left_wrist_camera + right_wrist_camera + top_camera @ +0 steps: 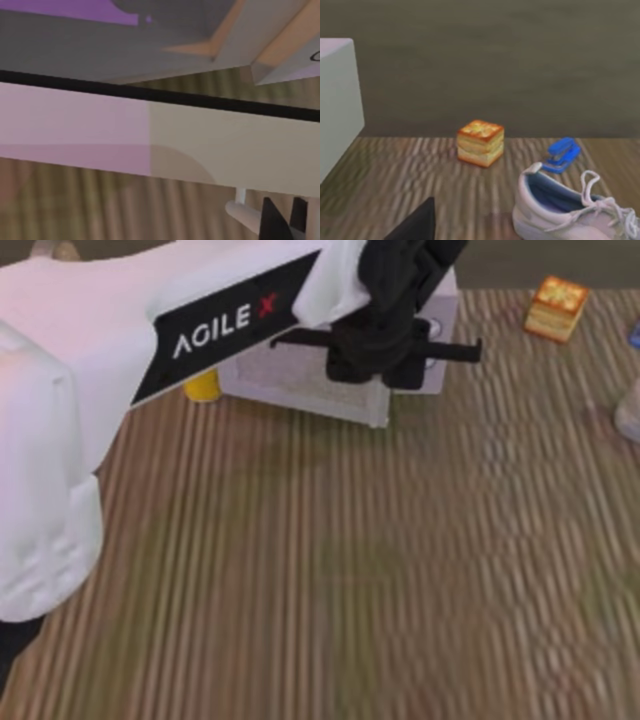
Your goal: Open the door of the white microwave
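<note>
- White and boxy, the white microwave (400,350) is sitting at the far edge of the bench (350,570), a little left of centre in the top view, largely covered by the left arm (150,350).
- The door (300,385), with its grey speckled window, is standing swung slightly out from the cabinet, its free edge angling toward the near side of the bench.
- The left claw (385,340) is hovering at the microwave's front, just by the door's free edge; whether its fingers are parted or gripping the handle cannot be told.
- In the left wrist view a broad pale panel of the microwave is filling the frame, with a slim white bar low in the picture beside dark claw parts.
- A yellow object (203,387) is peeking out just left of the microwave.
- An orange cracker-like block (557,308), a blue stapler (563,154) and a white sneaker (570,210) are lying at the bench's far right, well apart from the microwave.
- The right claw (415,222) is showing only a dark fingertip in its own wrist view; its opening cannot be told.
</note>
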